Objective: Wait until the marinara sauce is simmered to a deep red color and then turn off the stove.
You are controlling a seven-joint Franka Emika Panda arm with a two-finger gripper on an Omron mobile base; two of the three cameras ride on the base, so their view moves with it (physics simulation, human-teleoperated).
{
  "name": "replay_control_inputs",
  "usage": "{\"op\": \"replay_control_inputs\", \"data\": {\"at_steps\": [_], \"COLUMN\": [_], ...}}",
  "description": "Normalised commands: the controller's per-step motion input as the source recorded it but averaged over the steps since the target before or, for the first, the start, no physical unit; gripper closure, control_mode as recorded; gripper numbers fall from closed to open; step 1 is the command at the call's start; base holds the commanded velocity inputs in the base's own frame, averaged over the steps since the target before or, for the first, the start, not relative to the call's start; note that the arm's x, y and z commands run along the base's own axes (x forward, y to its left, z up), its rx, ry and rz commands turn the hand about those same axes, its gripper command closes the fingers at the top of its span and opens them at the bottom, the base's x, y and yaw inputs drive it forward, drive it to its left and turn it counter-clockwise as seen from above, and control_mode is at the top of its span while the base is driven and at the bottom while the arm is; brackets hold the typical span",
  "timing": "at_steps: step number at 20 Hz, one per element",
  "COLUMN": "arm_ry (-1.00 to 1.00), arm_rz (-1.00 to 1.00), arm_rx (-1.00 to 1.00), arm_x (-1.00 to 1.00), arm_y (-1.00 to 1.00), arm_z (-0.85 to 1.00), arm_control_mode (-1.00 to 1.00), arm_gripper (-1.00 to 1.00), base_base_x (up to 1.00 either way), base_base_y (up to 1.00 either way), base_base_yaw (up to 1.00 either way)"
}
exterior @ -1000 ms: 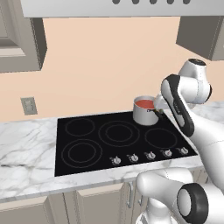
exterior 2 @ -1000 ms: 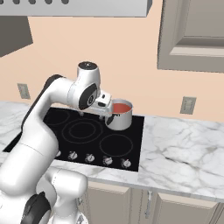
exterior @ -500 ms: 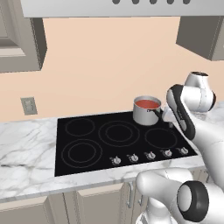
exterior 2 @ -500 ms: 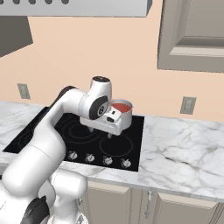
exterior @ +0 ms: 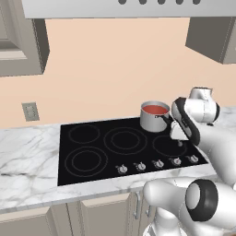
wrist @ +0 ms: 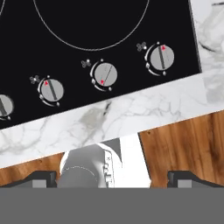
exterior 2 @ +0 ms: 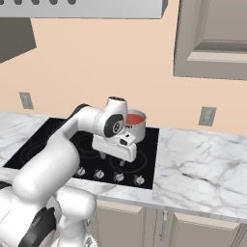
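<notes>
A small steel saucepan (exterior: 154,120) stands on the back right of the black stove (exterior: 92,138), holding red marinara sauce (exterior: 155,109) (exterior 2: 135,118). My gripper (exterior: 180,142) (exterior 2: 112,159) hangs in front of the pan, pointing down above the knob row (exterior: 158,163), touching nothing. In the hand view the fingertips (wrist: 41,177) stand far apart, so the gripper (wrist: 111,177) is open and empty. Below it lie silver knobs: the middle knob (wrist: 105,74) has its red mark turned down-left, while the left knob (wrist: 51,89) and right knob (wrist: 162,57) have theirs at the top.
Marble counter (exterior: 27,156) (exterior 2: 202,159) flanks the cooktop on both sides. Wall outlets (exterior: 30,111) (exterior 2: 207,116) sit on the peach wall. A range hood (exterior: 115,7) and upper cabinets (exterior 2: 212,38) hang overhead. Wooden floor (wrist: 183,144) shows past the counter edge.
The arm has swung from beside the saucepan forward and down, bringing the open hand over the front right knobs. The pan has stayed in place.
</notes>
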Motion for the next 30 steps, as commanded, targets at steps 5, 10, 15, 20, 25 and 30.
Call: {"op": "replay_control_inputs", "data": {"at_steps": [5,10,15,20,25,30], "arm_ry": [0.16,0.05,0.00,-0.10,-0.08,-0.08], "arm_rz": [-0.05,-0.04,-0.04,-0.03,-0.03,0.00], "arm_rx": [0.00,0.00,0.00,0.00,0.00,0.00], "arm_x": [-0.02,0.00,0.00,0.07,0.26,0.28], "arm_y": [0.00,0.00,0.00,0.00,0.00,0.00], "arm_z": [-0.49,-0.47,-0.38,-0.11,-0.06,-0.10], "arm_control_mode": [-1.00,-1.00,-1.00,-1.00,-1.00,-1.00], "arm_gripper": [-1.00,-1.00,-1.00,-1.00,-1.00,-1.00], "base_base_x": [0.00,0.00,0.00,0.00,0.00,0.00], "base_base_y": [0.00,0.00,0.00,0.00,0.00,0.00], "base_base_yaw": [0.00,0.00,0.00,0.00,0.00,0.00]}}
